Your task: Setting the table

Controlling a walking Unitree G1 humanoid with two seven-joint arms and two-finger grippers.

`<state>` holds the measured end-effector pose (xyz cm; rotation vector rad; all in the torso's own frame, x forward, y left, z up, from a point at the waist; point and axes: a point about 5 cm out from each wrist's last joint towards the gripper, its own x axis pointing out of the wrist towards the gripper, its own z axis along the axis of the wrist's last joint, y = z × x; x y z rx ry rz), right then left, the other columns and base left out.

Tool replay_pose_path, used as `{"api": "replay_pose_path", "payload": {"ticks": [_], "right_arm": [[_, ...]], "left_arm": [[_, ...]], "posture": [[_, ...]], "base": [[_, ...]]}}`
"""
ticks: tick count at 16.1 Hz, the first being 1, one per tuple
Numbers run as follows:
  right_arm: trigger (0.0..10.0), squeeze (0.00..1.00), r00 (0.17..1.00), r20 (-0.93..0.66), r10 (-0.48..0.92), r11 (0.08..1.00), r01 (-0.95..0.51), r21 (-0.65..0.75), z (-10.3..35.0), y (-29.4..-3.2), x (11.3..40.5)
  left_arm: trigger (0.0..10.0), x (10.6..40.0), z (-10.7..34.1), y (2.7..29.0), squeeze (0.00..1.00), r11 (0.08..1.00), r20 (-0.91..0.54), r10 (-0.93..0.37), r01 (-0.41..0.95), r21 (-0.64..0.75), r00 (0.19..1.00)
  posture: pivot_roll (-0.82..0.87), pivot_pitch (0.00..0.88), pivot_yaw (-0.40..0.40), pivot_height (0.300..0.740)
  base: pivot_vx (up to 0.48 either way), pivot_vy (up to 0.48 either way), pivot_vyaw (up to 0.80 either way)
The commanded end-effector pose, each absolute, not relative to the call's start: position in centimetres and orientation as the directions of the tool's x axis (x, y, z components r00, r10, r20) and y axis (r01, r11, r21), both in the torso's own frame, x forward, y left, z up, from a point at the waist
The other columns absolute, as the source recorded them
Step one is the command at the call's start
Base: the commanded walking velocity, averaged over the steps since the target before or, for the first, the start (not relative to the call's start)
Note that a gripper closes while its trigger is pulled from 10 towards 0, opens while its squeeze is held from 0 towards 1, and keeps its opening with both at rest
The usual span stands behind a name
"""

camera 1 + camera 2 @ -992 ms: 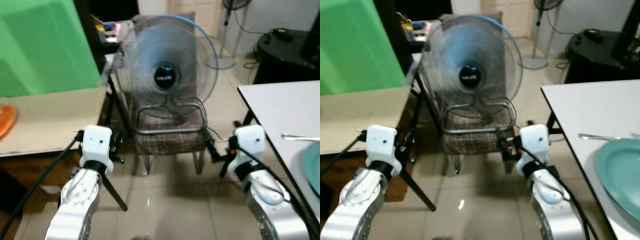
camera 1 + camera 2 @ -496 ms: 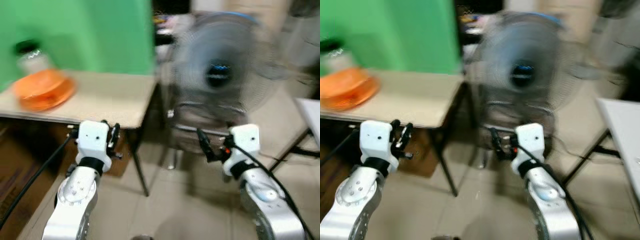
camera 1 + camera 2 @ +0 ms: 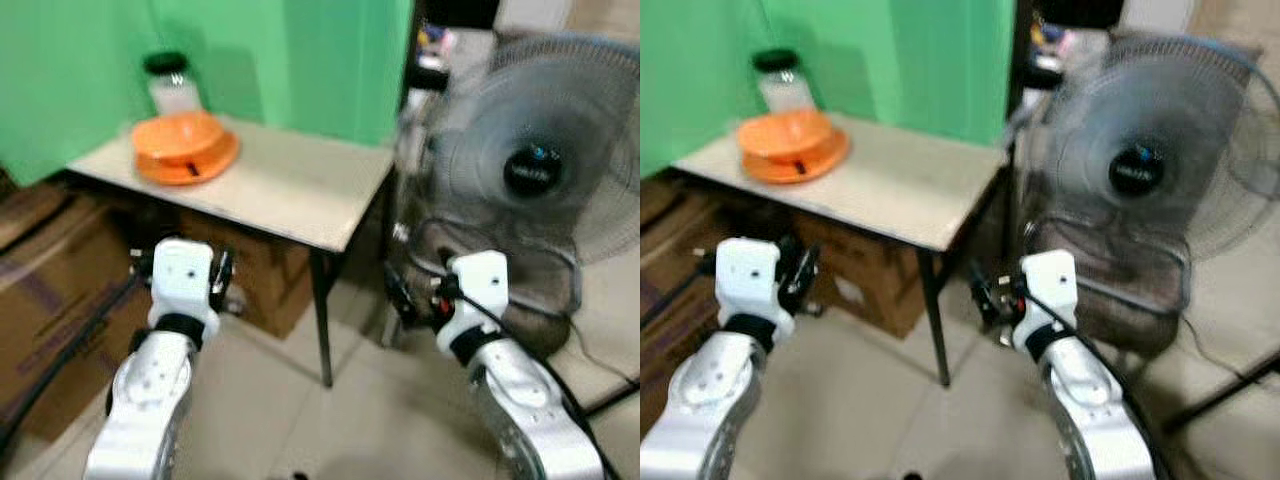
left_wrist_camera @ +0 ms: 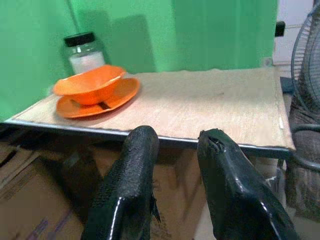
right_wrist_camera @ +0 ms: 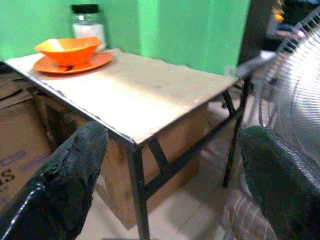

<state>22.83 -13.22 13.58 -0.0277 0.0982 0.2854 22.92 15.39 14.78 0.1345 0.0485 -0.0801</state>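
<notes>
1. The two head views look forward and down from above both arms, slightly blurred, with a beige table [image 3: 290, 185] at 11 o'clock and a fan [image 3: 545, 175] at 2 o'clock.
2. The left wrist view looks level along its fingers [image 4: 132, 200], close to the table edge, toward an orange bowl [image 4: 90, 85].
3. The right wrist view faces the same table from its corner, with wide-set fingers [image 5: 65, 175].
4. All views share the table, the bowl and a jar [image 3: 780, 80].

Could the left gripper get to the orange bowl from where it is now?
Probably not yet. The left gripper hangs in front of the table edge, while the orange bowl sits far back on its plate. Nothing blocks the tabletop.
</notes>
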Motion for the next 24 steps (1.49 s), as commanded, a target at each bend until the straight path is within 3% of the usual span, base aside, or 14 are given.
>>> {"api": "replay_pose_path", "payload": {"ticks": [1,4,6,16,24], "right_arm": [[10.0,1.00,0.954,-0.082,0.288,0.957,-0.291,-0.024,14.0,-13.1,22.9],[10.0,1.00,0.965,-0.085,0.250,0.966,-0.254,-0.049,13.9,-13.2,23.1],[10.0,1.00,0.949,-0.107,0.295,0.953,-0.301,-0.046,13.7,-12.8,23.0],[10.0,1.00,0.926,-0.086,0.368,0.927,-0.372,-0.042,14.2,-11.8,23.3],[10.0,1.00,0.925,-0.040,0.378,0.925,-0.379,-0.028,14.9,-11.3,23.7]], "left_arm": [[10.0,22.8,15.1,15.4,0.00,0.986,-0.042,-0.087,0.092,0.136,0.995],[10.0,22.8,15.1,15.5,0.00,0.988,-0.039,-0.088,0.093,0.126,0.995],[10.0,22.8,15.2,15.5,0.00,0.988,-0.035,-0.095,0.098,0.117,0.995],[10.0,22.8,15.4,15.7,0.00,0.988,-0.031,-0.098,0.101,0.112,0.995],[10.0,23.2,15.8,16.5,0.00,0.983,-0.020,-0.103,0.105,0.153,0.994]], "posture": [[0.01,0.000,0.055,0.740],[0.01,0.000,0.054,0.740],[0.01,0.000,0.053,0.740],[0.02,0.000,0.049,0.740],[0.04,0.000,0.042,0.740]], "base": [[0.000,0.000,0.80],[0.180,0.000,0.00],[0.319,0.000,0.00],[0.354,0.000,0.76],[0.359,0.000,0.00]]}}
